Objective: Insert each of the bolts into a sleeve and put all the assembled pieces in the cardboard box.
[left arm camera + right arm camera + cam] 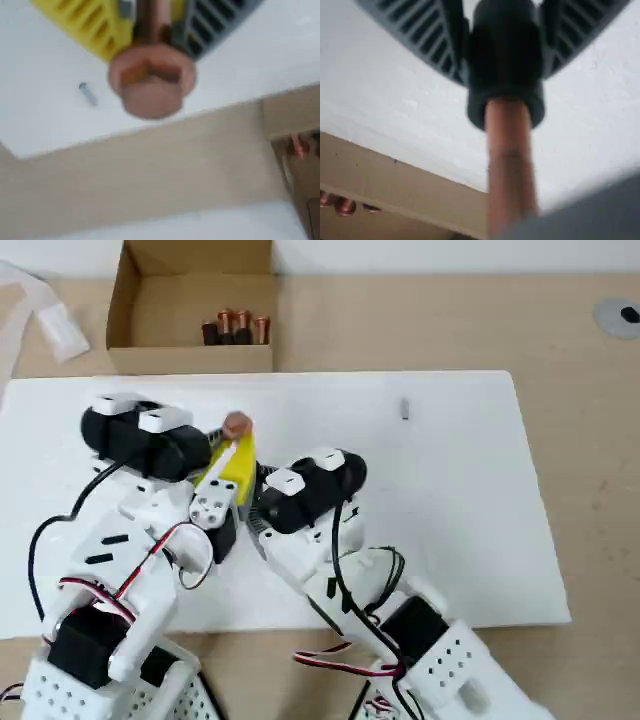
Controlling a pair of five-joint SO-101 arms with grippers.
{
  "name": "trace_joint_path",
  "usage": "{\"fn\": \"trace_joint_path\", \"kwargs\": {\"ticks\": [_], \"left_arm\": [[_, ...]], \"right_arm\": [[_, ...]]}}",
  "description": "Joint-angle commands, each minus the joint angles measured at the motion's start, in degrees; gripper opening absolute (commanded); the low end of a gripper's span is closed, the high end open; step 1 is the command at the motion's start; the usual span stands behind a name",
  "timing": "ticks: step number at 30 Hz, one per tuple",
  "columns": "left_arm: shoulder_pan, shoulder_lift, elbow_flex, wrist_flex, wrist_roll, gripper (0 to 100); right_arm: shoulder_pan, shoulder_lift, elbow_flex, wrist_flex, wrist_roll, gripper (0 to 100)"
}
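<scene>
Your wooden worktop carries a white board. Above it, your left pincer grips a copper bolt by its shaft. Your right pincer clamps a dark sleeve with a copper shaft protruding. Assembled pieces lie in the cardboard box.

readable text: none | labels, brands: none legible | numbers, signs: none
</scene>
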Motion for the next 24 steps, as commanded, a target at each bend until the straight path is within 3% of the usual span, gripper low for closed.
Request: {"fn": "trace_joint_path", "kwargs": {"ticks": [1, 9, 14, 19, 24], "left_arm": [[0.79, 0.13, -0.35, 2.55, -0.26, 3], [-2.02, 0.13, -0.88, 6.15, 8.62, 16], [-3.52, 0.22, -7.38, 14.15, 10.9, 19], [-3.69, 0.22, -17.41, 24.44, 10.55, 19], [-8.0, 0.04, -21.01, 28.4, 10.37, 13]], "right_arm": [[-0.31, -0.22, -0.57, -1.58, -0.44, 0.9], [-0.31, -0.22, -0.57, -1.32, -0.44, 0.9], [0.66, 0.4, -1.54, -1.23, -0.53, 0.9], [4.0, 4.44, -7.78, 1.05, -0.53, 0.9], [9.45, 23.08, -24.22, 2.37, -0.18, 0.9]]}}
